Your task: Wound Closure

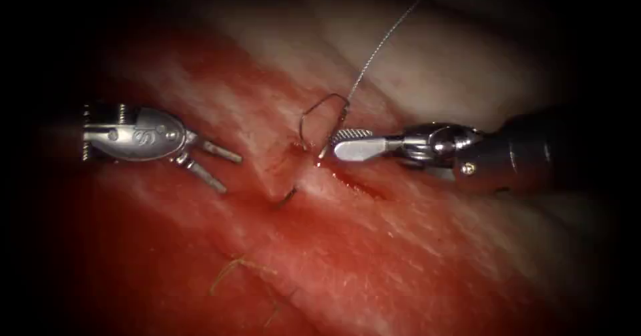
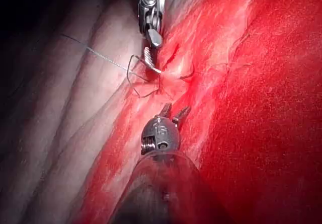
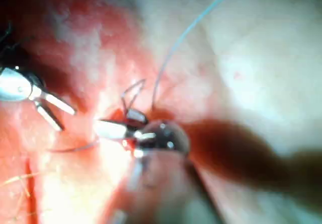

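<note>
The curved needle [image 1: 314,109] arches above the cut [image 1: 347,181] in the tissue [image 1: 414,256]. One end goes into the tissue near the wound edge, and a dark tip [image 1: 287,198] pokes out lower down, on the left tool's side. The thread [image 1: 384,39] runs from the needle's tail up and away to the right. My right tool [image 1: 334,146] is open, its jaws right beside the needle's tail part, holding nothing. My left tool [image 1: 226,170] stands open to the left of the cut, apart from the needle, also holding nothing. The needle [image 2: 136,80] and left tool [image 2: 173,112] also show in the left wrist view.
Red fluid [image 1: 334,169] wets the tissue around the cut. Pale loose strands [image 1: 234,267] lie on the tissue below the left tool. Paler tissue [image 1: 454,75] rises behind the right tool.
</note>
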`<state>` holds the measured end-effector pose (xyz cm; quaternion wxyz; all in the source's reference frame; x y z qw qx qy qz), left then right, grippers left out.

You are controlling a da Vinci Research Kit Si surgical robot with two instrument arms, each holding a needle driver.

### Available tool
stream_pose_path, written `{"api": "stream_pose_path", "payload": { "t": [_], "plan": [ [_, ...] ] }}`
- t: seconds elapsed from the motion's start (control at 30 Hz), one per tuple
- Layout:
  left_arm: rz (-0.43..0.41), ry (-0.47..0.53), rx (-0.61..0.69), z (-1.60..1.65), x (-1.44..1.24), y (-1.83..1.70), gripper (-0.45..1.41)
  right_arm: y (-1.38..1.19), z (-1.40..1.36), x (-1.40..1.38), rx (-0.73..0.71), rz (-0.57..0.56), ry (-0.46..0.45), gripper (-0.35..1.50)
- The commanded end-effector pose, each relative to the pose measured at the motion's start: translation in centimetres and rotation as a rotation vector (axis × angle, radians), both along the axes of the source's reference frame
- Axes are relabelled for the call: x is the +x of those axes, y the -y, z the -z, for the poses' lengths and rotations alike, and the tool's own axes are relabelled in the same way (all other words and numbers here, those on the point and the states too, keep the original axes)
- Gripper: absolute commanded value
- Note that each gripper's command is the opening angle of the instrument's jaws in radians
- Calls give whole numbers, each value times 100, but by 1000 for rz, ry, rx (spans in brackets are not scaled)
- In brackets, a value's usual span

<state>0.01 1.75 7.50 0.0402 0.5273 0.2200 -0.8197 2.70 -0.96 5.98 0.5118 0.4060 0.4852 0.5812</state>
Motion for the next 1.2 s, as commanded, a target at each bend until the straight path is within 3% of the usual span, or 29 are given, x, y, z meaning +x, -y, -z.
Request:
{"api": "stream_pose_path", "payload": {
  "t": [0.03,0.27,0.53,0.97,1.2],
  "plan": [
    [-2,7,0,-9,-3,1,14,3,-1,1,-9,6,-1,126],
    [31,79,8,-33,-12,-13,19,7,7,-16,-63,33,-3,126],
    [15,160,30,-41,-34,8,39,5,5,-34,-147,65,1,125],
    [39,267,44,-21,-65,21,39,1,-5,-32,-237,80,18,125],
    [68,245,102,-23,-81,16,37,2,-10,-26,-242,72,23,125]
  ]
}}
